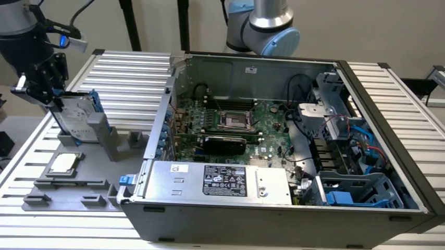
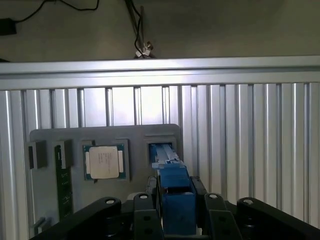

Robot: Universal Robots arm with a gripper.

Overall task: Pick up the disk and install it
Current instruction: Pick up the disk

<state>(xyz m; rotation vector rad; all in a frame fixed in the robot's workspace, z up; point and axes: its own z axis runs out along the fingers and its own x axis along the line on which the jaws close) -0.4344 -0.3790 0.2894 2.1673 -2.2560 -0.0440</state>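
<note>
Exterior view: an open computer case [image 1: 278, 221] lies on a ribbed metal table [image 1: 132, 73], showing the green main board [image 1: 230, 122] inside and a silver power-supply box [image 1: 215, 179] along the near wall. At the exterior view's left, apart from the case, a grey holder tray [image 1: 76, 185] rests on the table. The disk [image 1: 73, 117] stands on edge in an upright slot at the back of this tray, its white label facing outward and its blue plastic frame along the side nearer the case. A small square silver chip [image 1: 62, 162] lies flat in a recess of the tray, nearer the viewer than the disk. The black gripper [image 1: 56, 101] hangs directly over the disk and meets its upper edge, while the disk sits in its slot. The arm's silver-and-blue joint [image 1: 264, 26] rises behind the case. Wrist view: the gripper [image 2: 175, 192] straddles the blue edge of the disk [image 2: 172, 175], black parts close on both sides. Whether it has clamped the disk or only brackets it, I cannot tell. Beyond lie the tray [image 2: 75, 137], the chip [image 2: 104, 162] in its square recess just beside the disk's slot, and the table [image 2: 250, 150].
</note>
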